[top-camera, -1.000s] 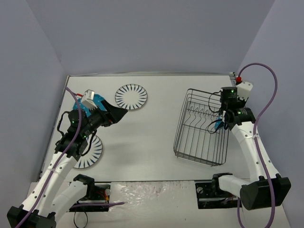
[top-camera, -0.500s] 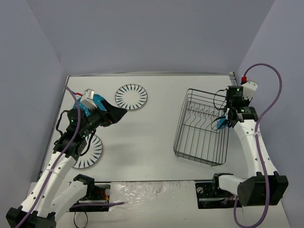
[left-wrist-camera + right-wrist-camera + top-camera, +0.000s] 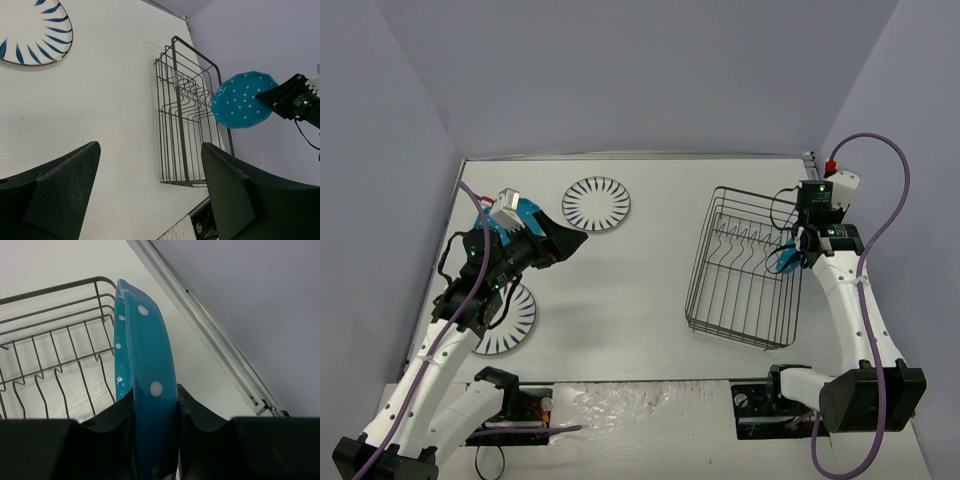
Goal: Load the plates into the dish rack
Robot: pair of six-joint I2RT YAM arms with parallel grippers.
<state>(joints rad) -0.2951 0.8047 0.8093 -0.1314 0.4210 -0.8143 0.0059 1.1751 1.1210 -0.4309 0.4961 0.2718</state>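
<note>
white table (image 3: pixel 640 280); teal plate (image 3: pixel 145 365) edge-on at dish rack's (image 3: pixel 744 262) right rim.

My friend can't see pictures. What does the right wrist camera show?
A teal-blue round plate with white dots stands on edge, pinched by the black right hand. Past it, a black wire dish rack sits on a white table.

Open tabletop (image 3: pixel 640 280) between striped plate (image 3: pixel 596 203) and dish rack (image 3: pixel 701 260), upright prongs (image 3: pixel 740 240) within.

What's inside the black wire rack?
Only its own upright prongs show inside the dish rack. The right tool holds a teal dotted plate on edge at its right side, covering a bit of it.
</note>
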